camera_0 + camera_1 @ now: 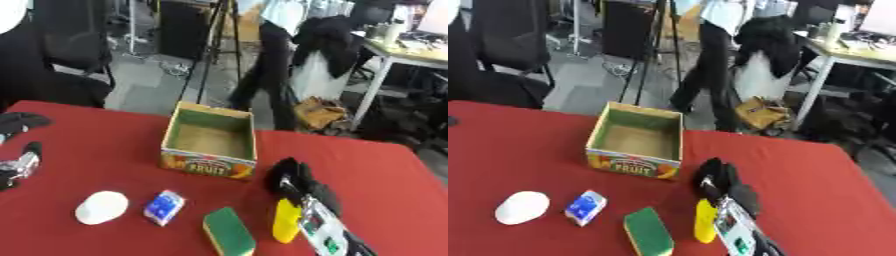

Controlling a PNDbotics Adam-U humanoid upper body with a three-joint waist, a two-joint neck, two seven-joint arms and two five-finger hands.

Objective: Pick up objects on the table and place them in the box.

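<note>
Left eye view: we see the right hand (296, 182) just above the yellow object (286, 220), which lies on the red counter (376, 170) at about 5 o'clock from the box (210, 141)
Step in hand: we judge this the approach to a first pick; the box looks empty and nothing is held
Fingers: on the right hand they appear dark and bunched, and we cannot tell whether they are clenched or released; the left hand (19, 165) is raised at the 9 o'clock edge, its fingers also unclear
Next move: we think the right hand must settle over the yellow object, close round it, then carry it toward 11 o'clock into the box
Other things: green sponge (229, 232) just beside the yellow object at its 9 o'clock; blue-and-white packet (164, 207) and white rounded object (101, 207) farther toward 9 o'clock
In the way: the sponge lies close and could be nudged; the box's near wall must be cleared
</note>
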